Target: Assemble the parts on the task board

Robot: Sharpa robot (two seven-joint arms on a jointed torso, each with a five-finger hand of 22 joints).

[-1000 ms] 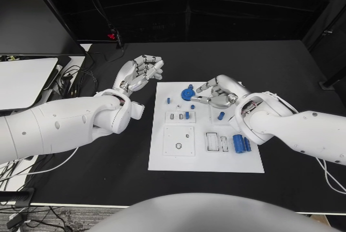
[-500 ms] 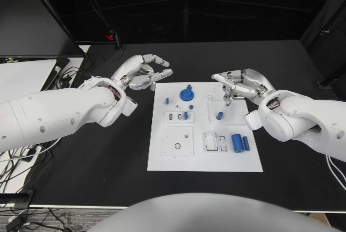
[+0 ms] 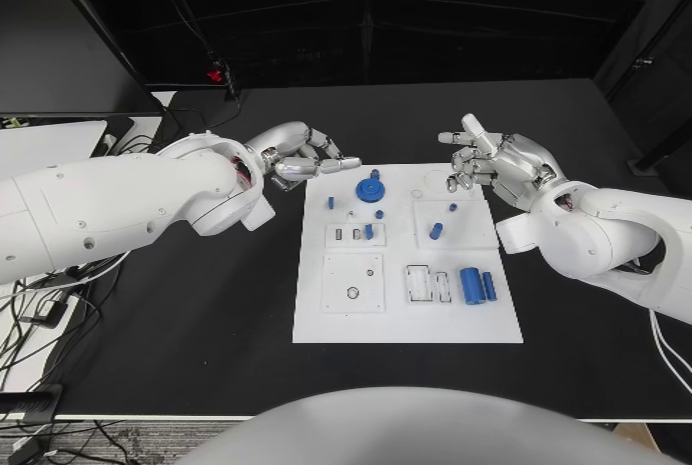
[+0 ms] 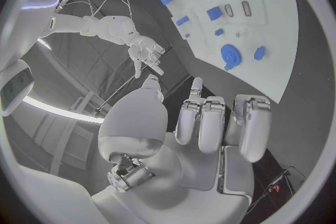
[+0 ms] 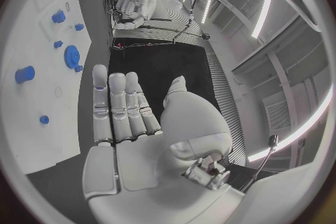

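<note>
The white task board (image 3: 408,315) lies in the middle of the black table. A blue gear (image 3: 371,191) stands near its far edge, with small blue pegs (image 3: 368,231) around it and two blue cylinders (image 3: 470,283) toward the near right. My left hand (image 3: 303,155) hovers off the board's far left corner, fingers loosely bent and holding nothing. My right hand (image 3: 493,163) hangs over the far right edge, fingers spread and empty. In the left wrist view my left hand (image 4: 210,129) faces the board (image 4: 273,17), the gear (image 4: 230,56) and the right hand (image 4: 145,53). The right wrist view shows my right hand (image 5: 133,123) and the gear (image 5: 71,56).
A white desk surface (image 3: 43,140) and loose cables (image 3: 43,285) sit beyond the table's left side. Bare black table (image 3: 173,325) surrounds the board. The left hand (image 5: 133,5) appears far off in the right wrist view.
My right hand has drawn back from beside the gear to the board's far right edge and spread its fingers. The left hand has turned its fingers toward the board.
</note>
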